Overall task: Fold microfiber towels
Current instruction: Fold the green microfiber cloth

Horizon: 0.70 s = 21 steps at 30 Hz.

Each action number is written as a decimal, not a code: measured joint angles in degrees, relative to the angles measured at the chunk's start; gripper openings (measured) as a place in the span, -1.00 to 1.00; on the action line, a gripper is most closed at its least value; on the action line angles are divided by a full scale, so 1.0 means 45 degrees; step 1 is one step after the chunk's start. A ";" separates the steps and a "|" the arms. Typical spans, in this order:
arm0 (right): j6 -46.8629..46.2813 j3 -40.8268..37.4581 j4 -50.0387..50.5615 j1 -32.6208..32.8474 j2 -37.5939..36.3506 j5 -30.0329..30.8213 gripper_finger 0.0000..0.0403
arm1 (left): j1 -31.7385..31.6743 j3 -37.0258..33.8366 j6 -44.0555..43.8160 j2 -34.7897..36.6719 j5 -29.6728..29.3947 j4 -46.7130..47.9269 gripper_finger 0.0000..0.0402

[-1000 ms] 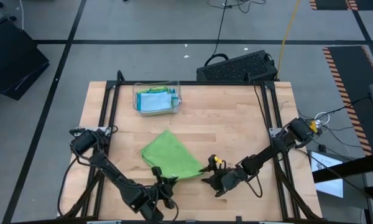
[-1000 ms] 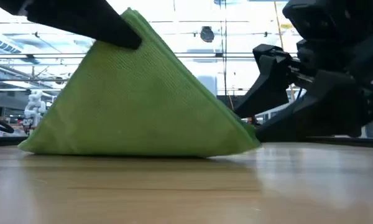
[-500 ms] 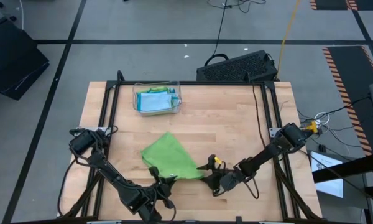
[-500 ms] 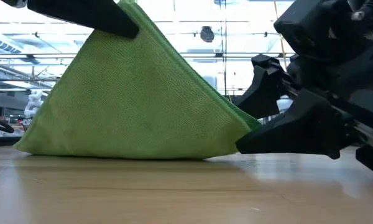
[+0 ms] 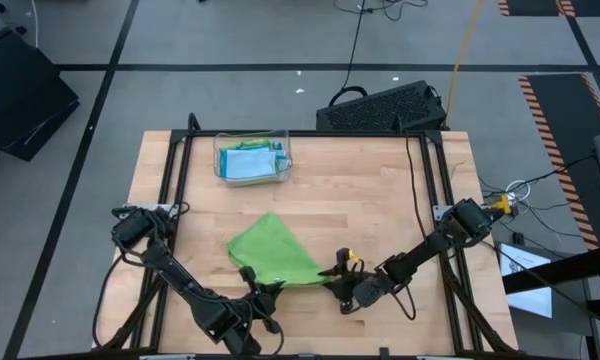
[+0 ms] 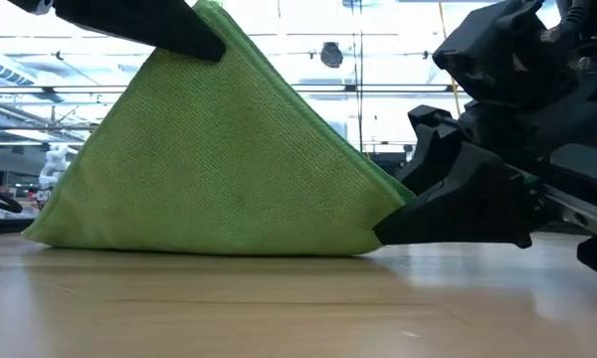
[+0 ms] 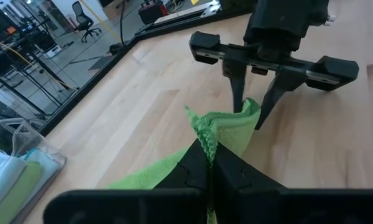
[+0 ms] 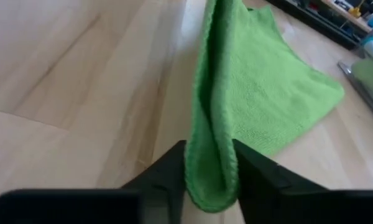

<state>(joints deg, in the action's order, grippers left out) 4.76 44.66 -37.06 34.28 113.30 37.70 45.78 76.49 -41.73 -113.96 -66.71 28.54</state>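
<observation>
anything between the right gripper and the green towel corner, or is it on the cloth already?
Nothing visible in the way. The right gripper has its fingers on either side of the green towel's near corner, cloth between them. The left gripper is shut on another corner, lifted off the table. The clear tray sits well away.

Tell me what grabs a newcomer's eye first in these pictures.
The green towel near the table's front edge stands out: the left hand is shut on one corner and holds it up, so the cloth rises like a tent in the low view. The right hand has its fingers on either side of the neighbouring corner, low by the wood. At the back sits a clear tray with more towels.
</observation>
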 joint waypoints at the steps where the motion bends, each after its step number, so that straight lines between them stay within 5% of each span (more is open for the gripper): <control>1: -0.0059 0.0000 0.0000 0.0021 0.0005 -0.0003 -0.56 | 0.0005 0.0000 -0.0037 0.0006 -0.0049 0.0027 -0.97; 6: -0.0359 -0.0018 0.0424 0.0119 -0.0314 -0.0183 -0.93 | 0.0010 0.0000 -0.0458 0.0010 0.0107 0.0434 -0.98; 10: -0.0982 -0.0044 0.1899 0.0305 -0.1658 -0.0410 -0.96 | -0.0251 0.0000 -0.0249 0.0013 0.0299 0.0410 -0.96; 17: -0.3793 -0.0034 0.6479 0.1001 -0.5608 -0.0439 -0.99 | -0.1529 -0.0015 0.2597 0.0309 0.0307 -0.0300 -0.97; 21: -0.5260 -0.0029 0.8412 0.1134 -0.7945 -0.0421 -0.98 | -0.2629 -0.0010 0.5841 0.0979 0.2227 -0.2478 -0.97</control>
<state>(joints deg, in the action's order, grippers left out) -18.91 44.53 0.80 39.38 77.54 35.81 33.95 76.44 -15.44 -109.55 -56.68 17.39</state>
